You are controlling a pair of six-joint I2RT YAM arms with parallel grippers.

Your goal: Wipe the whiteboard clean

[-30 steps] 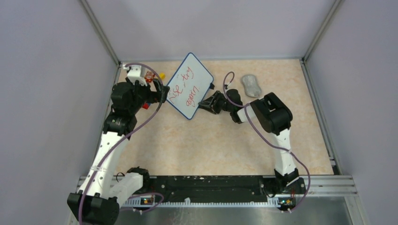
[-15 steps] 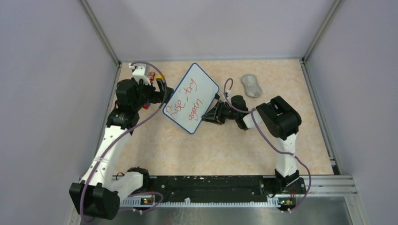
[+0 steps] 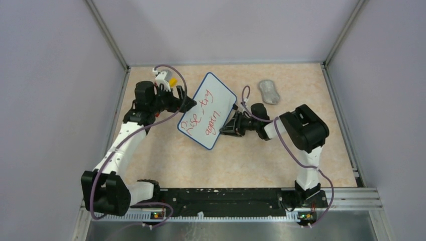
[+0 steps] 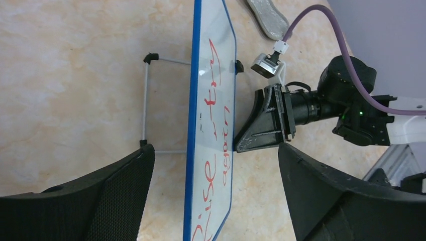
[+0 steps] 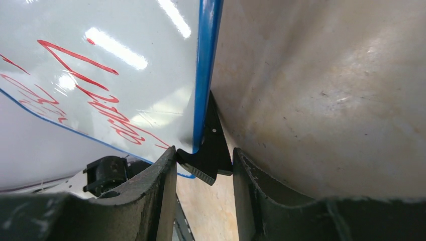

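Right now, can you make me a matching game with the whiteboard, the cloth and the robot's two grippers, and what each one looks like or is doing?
Things:
1. whiteboard
2. cloth
3. left gripper
4. right gripper

Looks or states:
a. shut on the whiteboard's edge
b. grey and lumpy, lying by itself
c. blue frame, red writing
d. open, one finger on each side of the whiteboard

Pairs: 1-c, 2-b, 3-d, 4-a.
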